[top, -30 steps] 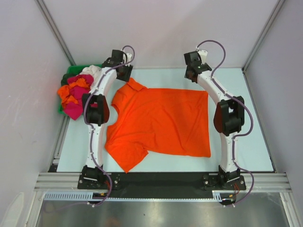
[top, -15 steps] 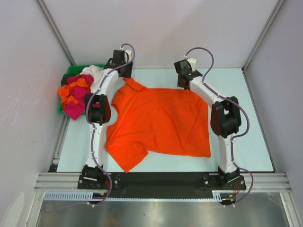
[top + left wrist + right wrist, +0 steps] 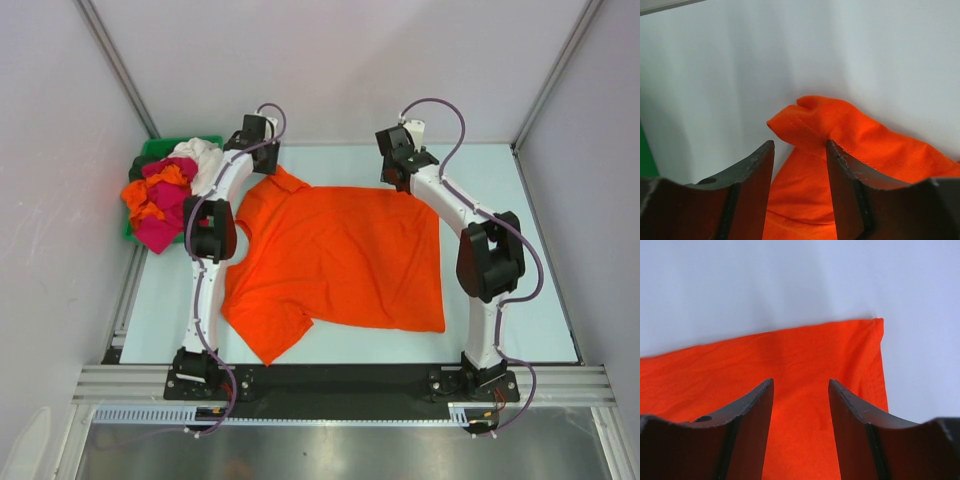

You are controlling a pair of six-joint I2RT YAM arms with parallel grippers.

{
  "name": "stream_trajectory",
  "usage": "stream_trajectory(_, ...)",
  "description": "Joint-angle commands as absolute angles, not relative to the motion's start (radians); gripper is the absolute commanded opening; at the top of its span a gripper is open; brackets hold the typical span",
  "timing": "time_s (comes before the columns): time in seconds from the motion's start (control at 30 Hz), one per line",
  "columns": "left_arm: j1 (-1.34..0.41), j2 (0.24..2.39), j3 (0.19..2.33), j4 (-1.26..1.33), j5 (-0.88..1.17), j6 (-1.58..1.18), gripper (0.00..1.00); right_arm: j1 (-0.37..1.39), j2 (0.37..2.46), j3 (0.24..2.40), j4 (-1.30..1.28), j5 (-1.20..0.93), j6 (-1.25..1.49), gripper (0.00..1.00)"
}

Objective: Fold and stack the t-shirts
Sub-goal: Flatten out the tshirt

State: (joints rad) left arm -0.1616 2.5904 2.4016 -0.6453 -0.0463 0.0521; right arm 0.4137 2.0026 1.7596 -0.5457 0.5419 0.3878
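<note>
One bright orange t-shirt (image 3: 340, 255) lies spread flat on the pale table (image 3: 520, 300), its sleeves to the left. My left gripper (image 3: 262, 150) hovers over the far sleeve. In the left wrist view that rumpled sleeve (image 3: 840, 125) lies just past and under the left gripper (image 3: 800, 150), whose jaws stand apart, gripping nothing. My right gripper (image 3: 400, 168) is above the shirt's far edge. The right wrist view shows the right gripper (image 3: 801, 387) open over flat orange cloth (image 3: 790, 350), near the hem corner (image 3: 877, 335).
A green bin (image 3: 150, 152) at the far left holds a heap of magenta, orange and white t-shirts (image 3: 160, 195). White walls enclose the table on three sides. A black strip with the arm bases runs along the near edge (image 3: 340, 378).
The right gripper moved a little toward the near side, over the shirt's far edge. The left gripper shifted slightly right toward the sleeve, its jaws narrowing a little.
</note>
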Motion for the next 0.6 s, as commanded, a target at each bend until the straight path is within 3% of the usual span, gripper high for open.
stream_trajectory(0.0,-0.153,2.6,2.456,-0.644,-0.071,0.06,0.52,0.422,1.951,1.736,-0.519,0.563,0.405,0.53)
stream_trajectory(0.33,-0.155,2.618,2.487,-0.604,-0.074,0.08,0.5,0.426,1.942,1.709,-0.518,0.564,0.414,0.52)
stream_trajectory(0.57,-0.158,2.631,2.485,-0.611,-0.055,0.087,0.29,0.426,1.944,1.698,-0.518,0.558,0.42,0.52)
